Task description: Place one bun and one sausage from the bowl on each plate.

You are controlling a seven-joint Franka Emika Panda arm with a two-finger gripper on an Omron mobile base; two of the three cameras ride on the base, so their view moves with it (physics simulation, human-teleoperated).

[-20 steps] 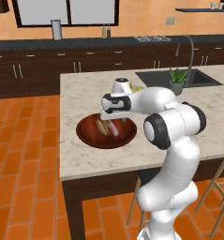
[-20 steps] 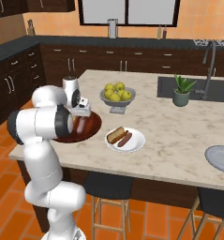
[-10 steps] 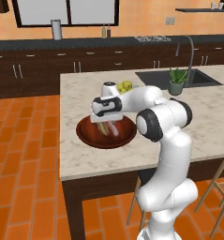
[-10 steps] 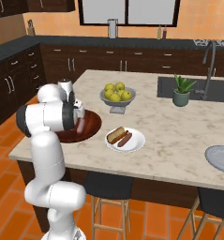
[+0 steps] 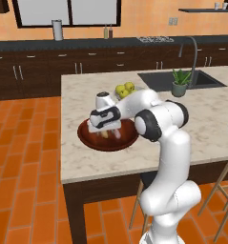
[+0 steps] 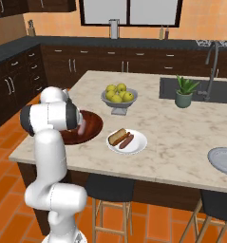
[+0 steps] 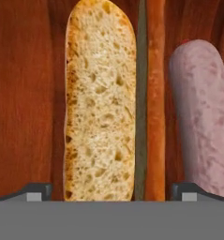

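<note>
Now hovering low over the bowl (image 5: pixel 87 139) at the left end of the tabletop (image 5: pixel 110 162), jaws (image 7: pixel 111 190) spread wide, pinching nothing. Straight ahead between the two tips: the bun (image 7: pixel 100 101), cut face up, long axis running directly away from the hand, so across the line on which the tips close. Flanked on both sides with room to spare. On the hand view's right, parallel and apart from it by a thin orange-brown strip and some bowl wood: the sausage (image 7: pixel 201 117), pinkish, its near end about level with the right tip. Looks like a straight descent would bracket the bun and that strip, though the right finger could graze the sausage.

Further along the tabletop: white plate (image 6: pixel 139 146) already carrying a bun and a sausage; grey plate (image 6: pixel 224 159) near the right edge bare.

No brands, labels or readable writing anywhere.
</note>
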